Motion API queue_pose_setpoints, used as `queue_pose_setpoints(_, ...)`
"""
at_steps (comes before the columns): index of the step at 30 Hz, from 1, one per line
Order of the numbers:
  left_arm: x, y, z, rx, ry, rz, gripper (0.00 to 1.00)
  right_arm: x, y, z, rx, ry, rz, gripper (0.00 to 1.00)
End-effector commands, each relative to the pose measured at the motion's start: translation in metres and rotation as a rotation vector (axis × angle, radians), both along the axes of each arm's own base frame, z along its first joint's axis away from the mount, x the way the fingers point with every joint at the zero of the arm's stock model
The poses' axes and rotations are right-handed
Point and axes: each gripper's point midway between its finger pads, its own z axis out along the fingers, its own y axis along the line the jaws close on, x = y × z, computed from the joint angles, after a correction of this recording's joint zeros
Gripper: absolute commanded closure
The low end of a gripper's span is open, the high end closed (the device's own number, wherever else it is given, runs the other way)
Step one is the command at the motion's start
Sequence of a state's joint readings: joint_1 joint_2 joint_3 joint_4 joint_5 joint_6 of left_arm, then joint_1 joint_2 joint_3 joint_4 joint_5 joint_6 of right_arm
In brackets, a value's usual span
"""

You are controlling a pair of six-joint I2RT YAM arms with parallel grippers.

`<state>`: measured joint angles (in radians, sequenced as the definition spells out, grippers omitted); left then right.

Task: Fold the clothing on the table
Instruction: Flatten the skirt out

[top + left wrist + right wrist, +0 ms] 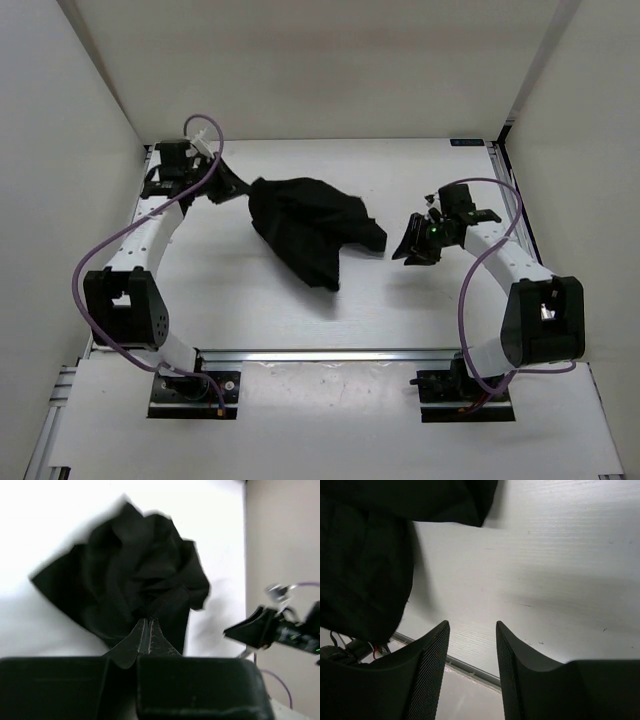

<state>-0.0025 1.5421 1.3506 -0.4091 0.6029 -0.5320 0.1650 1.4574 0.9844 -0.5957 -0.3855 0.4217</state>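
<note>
Left gripper (pixel 146 630), at the far-left side of the table (pixel 400 300), is clenched on an edge of the black garment (pixel 305 230), which hangs lifted over the table's centre. Right gripper (pixel 471 627), over the table's right half, stands parted and empty. Risk: if you pull now, nothing anchors the garment. It may swing as a lump, or the thin pinch may slip.

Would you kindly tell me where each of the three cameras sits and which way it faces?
Top external: above and behind the bases, looking down on the table, clothing, left arm and right arm.
Left wrist: on the left arm, facing along the left claw, shut on the clothing; right claw beyond.
Right wrist: on the right arm, facing down past the open right claw at table.
Shared: all three show the clothing.
</note>
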Motion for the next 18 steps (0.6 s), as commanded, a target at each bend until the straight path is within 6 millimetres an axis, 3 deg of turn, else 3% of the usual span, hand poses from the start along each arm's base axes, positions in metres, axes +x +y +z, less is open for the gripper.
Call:
queue_pose_setpoints(1,-0.031,-0.033,-0.064,0.043,0.117,-0.047,1.00,-0.009,0.000,0.005,0.019,-0.035,0.016,0.52)
queue_pose_setpoints(2,-0.031,-0.033,-0.066,0.043,0.121,-0.047,1.00,-0.007,0.002,0.007,0.034,-0.043,0.023,0.52)
queue_pose_setpoints(6,-0.044,-0.039,-0.115,0.125,0.219,-0.027,1.00,-0.012,0.032,0.018,0.124,-0.109,0.172,0.53)
queue_pose_setpoints(9,-0.040,-0.040,-0.119,0.115,0.229,-0.023,1.00,-0.015,0.057,0.022,0.118,-0.140,0.291,0.53)
queue_pose_setpoints(11,-0.033,-0.044,-0.110,0.091,0.218,-0.040,1.00,-0.017,0.066,0.016,0.096,-0.117,0.330,0.54)
queue_pose_setpoints(13,-0.025,-0.061,-0.077,0.041,0.158,-0.120,1.00,-0.017,0.067,0.005,0.078,-0.068,0.342,0.56)
queue_pose_setpoints(15,-0.027,-0.088,-0.049,-0.007,0.100,-0.247,1.00,-0.020,0.063,-0.002,0.041,-0.030,0.332,0.56)
queue_pose_setpoints(18,-0.056,-0.149,-0.004,-0.033,0.011,-0.519,1.00,-0.017,0.046,-0.010,-0.009,0.007,0.284,0.56)
